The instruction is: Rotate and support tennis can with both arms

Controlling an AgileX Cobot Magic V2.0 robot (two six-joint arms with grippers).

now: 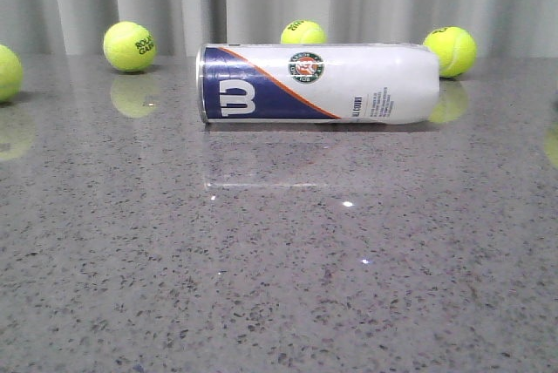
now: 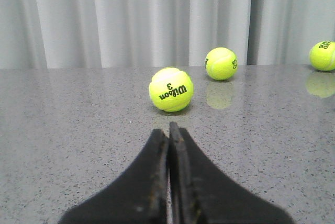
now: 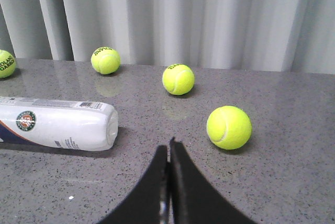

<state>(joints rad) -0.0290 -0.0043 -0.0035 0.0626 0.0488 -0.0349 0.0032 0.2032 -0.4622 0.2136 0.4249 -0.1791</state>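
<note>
The tennis can (image 1: pixel 318 83) lies on its side on the grey speckled table, navy "W" end to the left, white end with the ribbed base to the right. Its white end also shows in the right wrist view (image 3: pixel 57 123). No arm shows in the front view. My left gripper (image 2: pixel 168 130) is shut and empty, low over the table, facing a tennis ball; the can is out of its view. My right gripper (image 3: pixel 169 145) is shut and empty, a short way from the can's base end.
Yellow-green tennis balls lie around: behind the can (image 1: pixel 303 33), at its right end (image 1: pixel 451 50), back left (image 1: pixel 130 46), far left edge (image 1: pixel 7 72). One ball (image 2: pixel 170 89) lies just ahead of the left gripper; another (image 3: pixel 229 127) lies near the right gripper. Grey curtain behind.
</note>
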